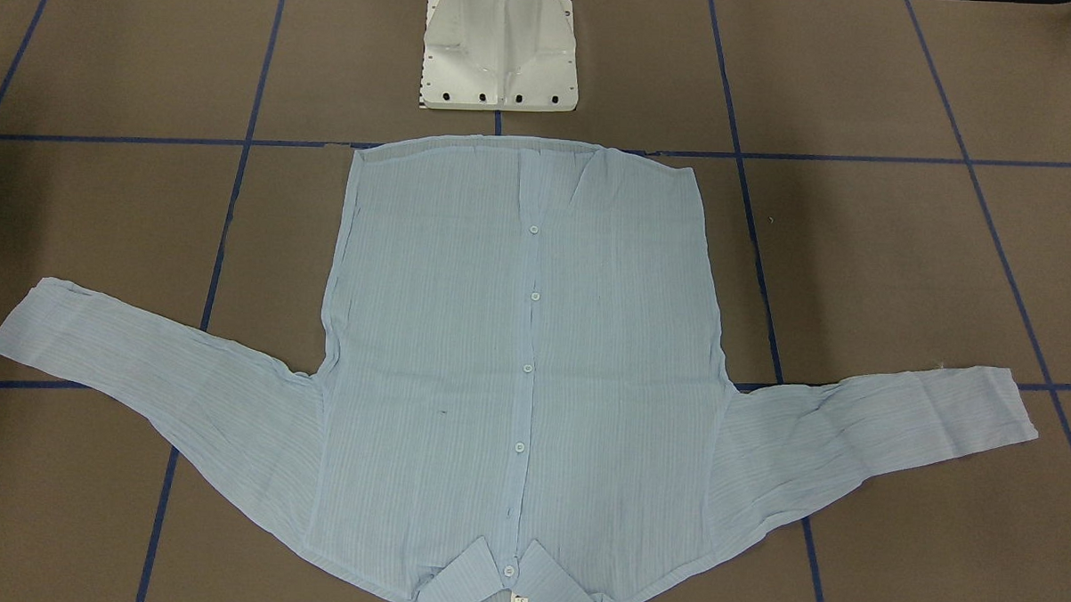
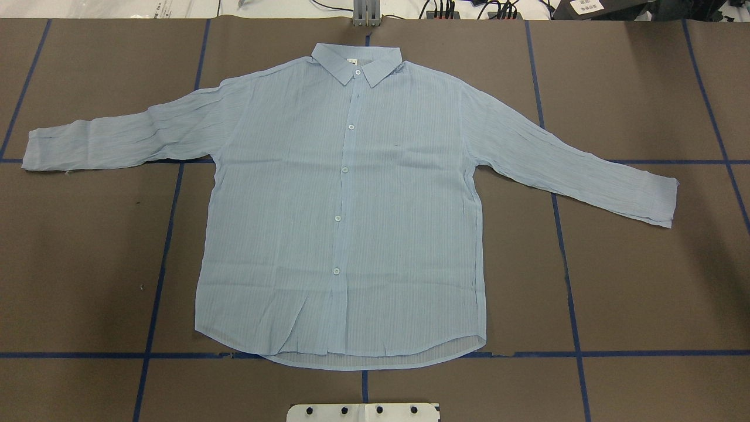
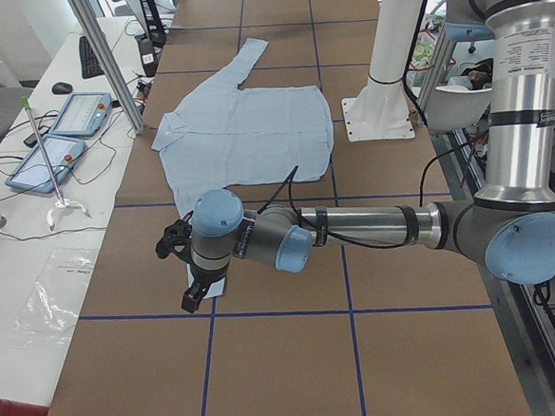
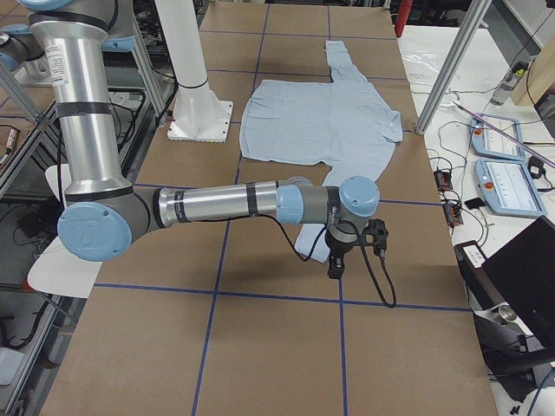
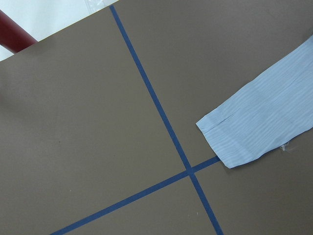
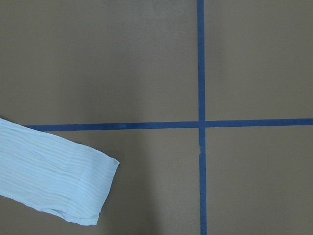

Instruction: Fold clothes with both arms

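The pale-blue striped shirt (image 2: 345,205) lies flat on the brown table, buttoned, front up, with both sleeves spread out. In the front-facing view (image 1: 525,336) its collar is at the bottom edge. My left arm reaches out over the left sleeve cuff (image 5: 254,132). My left gripper (image 3: 192,298) hangs high above the table near that cuff. My right gripper (image 4: 335,267) hangs just beyond the right sleeve cuff (image 6: 54,181). Both grippers show only in the side views, and both are open. Neither holds cloth that I can see.
The white pedestal base (image 1: 500,50) stands behind the shirt's hem. Blue tape lines (image 6: 200,122) grid the table. A side bench with tablets (image 3: 62,128) and a red cylinder (image 5: 14,34) lies past the table's long edge on the collar side. A black device lies past the same edge.
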